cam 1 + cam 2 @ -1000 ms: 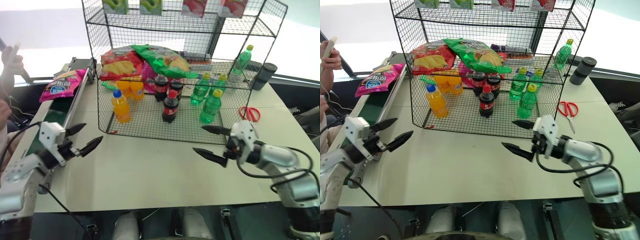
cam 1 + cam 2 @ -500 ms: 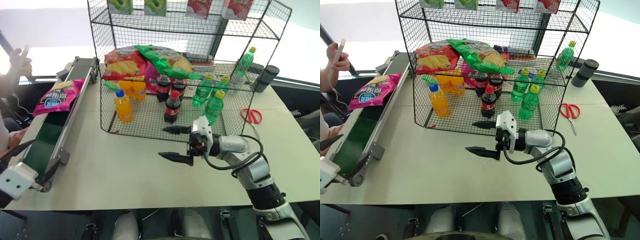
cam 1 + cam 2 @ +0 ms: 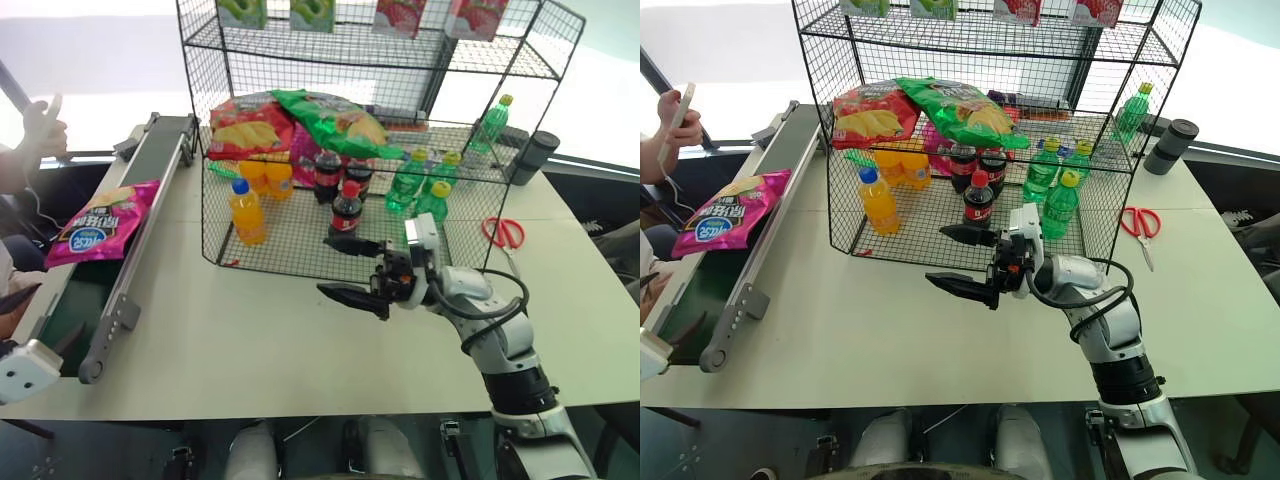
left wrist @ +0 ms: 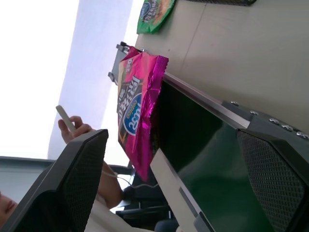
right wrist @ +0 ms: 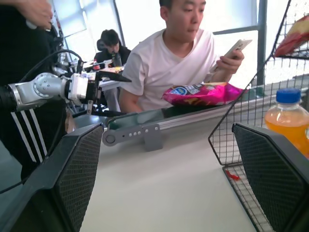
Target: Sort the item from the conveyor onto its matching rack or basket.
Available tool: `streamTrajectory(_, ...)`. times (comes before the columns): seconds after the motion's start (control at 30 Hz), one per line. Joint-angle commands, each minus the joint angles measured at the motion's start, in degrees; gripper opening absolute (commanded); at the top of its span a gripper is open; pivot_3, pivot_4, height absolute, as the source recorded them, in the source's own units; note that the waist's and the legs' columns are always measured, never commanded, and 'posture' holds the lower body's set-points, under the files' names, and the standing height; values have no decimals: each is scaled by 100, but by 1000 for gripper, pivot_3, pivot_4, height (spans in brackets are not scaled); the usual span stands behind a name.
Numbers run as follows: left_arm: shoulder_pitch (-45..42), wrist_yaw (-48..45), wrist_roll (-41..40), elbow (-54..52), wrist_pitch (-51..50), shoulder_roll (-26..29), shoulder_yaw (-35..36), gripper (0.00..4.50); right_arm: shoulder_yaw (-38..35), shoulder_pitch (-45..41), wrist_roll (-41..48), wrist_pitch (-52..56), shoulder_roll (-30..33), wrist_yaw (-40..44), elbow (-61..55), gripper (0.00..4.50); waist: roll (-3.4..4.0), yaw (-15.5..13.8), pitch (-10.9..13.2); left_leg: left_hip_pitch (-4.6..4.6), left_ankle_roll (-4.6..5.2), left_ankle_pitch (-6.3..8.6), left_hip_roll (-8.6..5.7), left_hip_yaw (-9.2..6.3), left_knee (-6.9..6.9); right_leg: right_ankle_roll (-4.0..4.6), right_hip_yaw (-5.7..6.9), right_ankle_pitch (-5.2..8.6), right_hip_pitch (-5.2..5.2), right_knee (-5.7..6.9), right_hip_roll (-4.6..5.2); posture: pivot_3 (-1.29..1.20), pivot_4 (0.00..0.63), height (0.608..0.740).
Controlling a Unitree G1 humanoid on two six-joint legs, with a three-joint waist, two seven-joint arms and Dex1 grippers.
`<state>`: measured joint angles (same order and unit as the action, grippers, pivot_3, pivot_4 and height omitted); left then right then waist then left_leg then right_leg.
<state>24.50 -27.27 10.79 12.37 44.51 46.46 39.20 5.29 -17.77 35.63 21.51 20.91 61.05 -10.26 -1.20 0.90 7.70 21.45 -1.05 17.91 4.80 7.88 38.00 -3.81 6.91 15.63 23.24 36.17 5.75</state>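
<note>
Pink crisp bag (image 3: 90,222) lies on conveyor (image 3: 70,300), at 9 o'clock of wire rack (image 3: 330,200). Right gripper (image 3: 342,270) spread wide, empty, before rack. Left gripper (image 4: 169,193) spread wide, empty.

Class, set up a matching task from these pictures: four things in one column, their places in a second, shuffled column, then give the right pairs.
Things:
1. pink crisp bag
2. red scissors
3. orange drink bottle
4. green crisp bag

Places:
A. bare table, to the right of the rack
B. on the conveyor
C. middle rack shelf
D. bottom rack shelf, left front

Pairs: 1-B, 2-A, 3-D, 4-C
</note>
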Motion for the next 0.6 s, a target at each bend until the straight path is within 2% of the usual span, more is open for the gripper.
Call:
streamTrajectory(0.03, -93, 220, 100, 195, 108, 195, -81, 4500, -11, 52, -46, -131, 25, -72, -378, 4442, 0, 16, 0, 0, 0, 0, 1, 0, 0, 0, 0, 0, 1, 1, -1, 0, 150, 726)
streamTrajectory(0.23, -224, 592, 409, 709, -157, 432, -256, 4500, -66, 73, -129, -158, 113, -156, -399, 4442, 0, 29, 0, -1, 0, 0, 3, 2, -1, 0, -1, 0, 3, 2, -7, 0, 150, 726)
streamTrajectory(0.6, -450, 750, 143, 1109, -123, 562, -629, 4500, -17, 89, -339, -280, 178, -198, -393, 4442, -1, 8, -1, -1, 0, 0, 2, 3, -2, 0, 0, 0, 3, 2, -1, 0, 150, 726)
